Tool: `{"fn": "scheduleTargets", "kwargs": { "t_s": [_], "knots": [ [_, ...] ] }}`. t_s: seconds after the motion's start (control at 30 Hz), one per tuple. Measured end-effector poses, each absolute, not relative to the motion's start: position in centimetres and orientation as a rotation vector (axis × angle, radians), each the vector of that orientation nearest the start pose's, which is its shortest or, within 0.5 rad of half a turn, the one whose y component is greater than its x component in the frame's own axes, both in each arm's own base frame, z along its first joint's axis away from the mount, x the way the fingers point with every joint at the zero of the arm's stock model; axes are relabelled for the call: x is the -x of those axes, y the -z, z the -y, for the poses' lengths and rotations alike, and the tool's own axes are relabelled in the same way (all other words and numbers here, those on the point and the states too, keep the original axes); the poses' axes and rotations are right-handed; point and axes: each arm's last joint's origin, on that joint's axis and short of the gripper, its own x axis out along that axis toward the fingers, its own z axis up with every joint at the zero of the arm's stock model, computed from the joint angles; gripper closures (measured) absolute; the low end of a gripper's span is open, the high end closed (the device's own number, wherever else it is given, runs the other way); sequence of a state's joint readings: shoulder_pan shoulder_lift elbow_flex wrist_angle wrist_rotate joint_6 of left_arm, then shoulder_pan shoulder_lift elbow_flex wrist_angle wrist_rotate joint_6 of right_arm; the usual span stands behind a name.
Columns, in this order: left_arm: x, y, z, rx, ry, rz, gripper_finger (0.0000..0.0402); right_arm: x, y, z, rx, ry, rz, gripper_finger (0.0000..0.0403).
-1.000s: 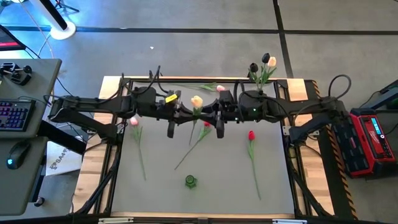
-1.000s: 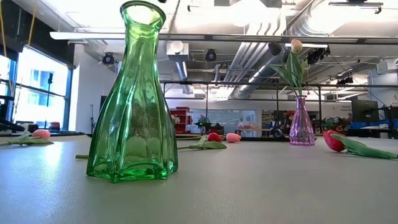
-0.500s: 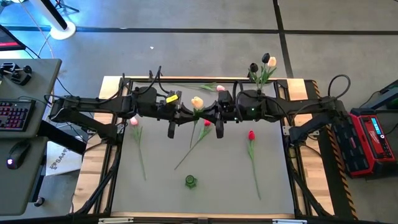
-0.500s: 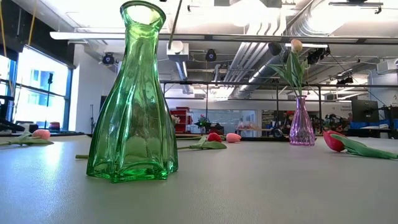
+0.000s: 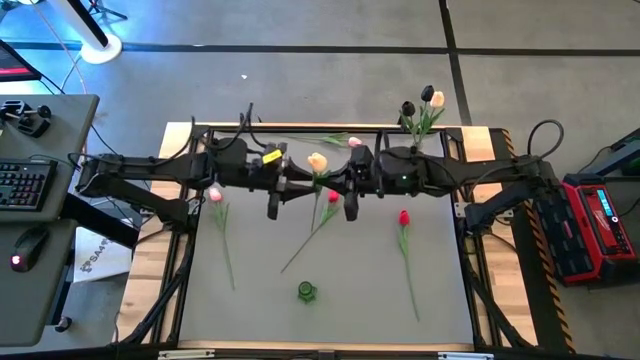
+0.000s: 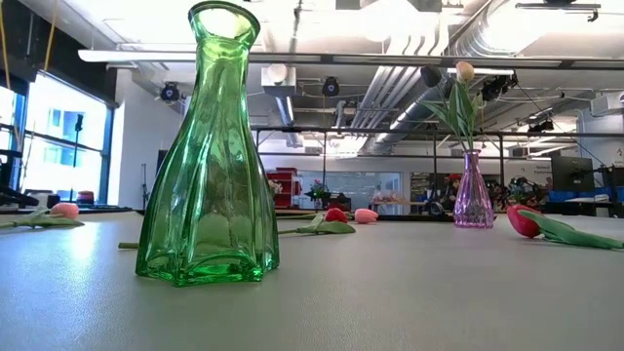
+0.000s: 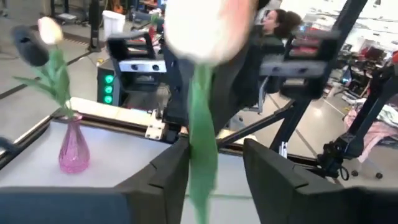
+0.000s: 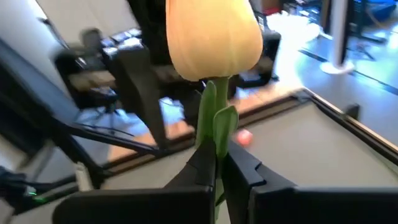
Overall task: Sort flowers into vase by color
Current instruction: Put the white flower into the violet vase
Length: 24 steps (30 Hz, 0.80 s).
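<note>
Right wrist view is showing the right gripper (image 8: 216, 163) now pinching the stem of the cream tulip (image 8: 214, 37), where a second ago its fingers were spread. Meanwhile the left gripper (image 7: 214, 165) is standing parted around that same stem, having just let go. The flower is passing from left to right above the table's (image 5: 260, 290) middle, likely heading for the purple vase (image 5: 418, 145) holding similar blooms.

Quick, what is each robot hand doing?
Left gripper: open around the cream tulip stem.
Right gripper: shut on the cream tulip.
</note>
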State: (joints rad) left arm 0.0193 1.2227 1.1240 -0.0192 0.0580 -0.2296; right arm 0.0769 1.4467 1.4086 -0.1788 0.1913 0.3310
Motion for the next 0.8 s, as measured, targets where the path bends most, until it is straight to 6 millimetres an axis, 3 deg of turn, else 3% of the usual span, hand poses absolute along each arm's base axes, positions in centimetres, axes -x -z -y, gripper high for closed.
{"fn": "scheduleTargets", "kwargs": {
  "t_s": [0.2, 0.4, 0.6, 0.8],
  "knots": [
    [-24.1, -38.6, -0.6, 0.222, -0.102, -0.169, 0.0239, -32.5, -38.8, -2.0, -0.311, 0.188, -0.268, 0.0402],
    [-19.4, -39.7, -1.0, 0.171, -0.241, -0.196, 0.0238, -31.5, -39.5, -1.8, -0.294, 0.203, -0.266, 0.0402],
    [-15.5, -38.2, -1.1, 0.206, -0.328, -0.101, 0.0238, -29.7, -41.2, -1.7, -0.268, 0.192, -0.216, 0.0403],
    [-14.7, -35.9, -0.6, 0.248, -0.276, -0.094, 0.0238, -28.2, -42.2, -1.6, -0.252, 0.186, -0.194, 0.0403]
  ]
}}
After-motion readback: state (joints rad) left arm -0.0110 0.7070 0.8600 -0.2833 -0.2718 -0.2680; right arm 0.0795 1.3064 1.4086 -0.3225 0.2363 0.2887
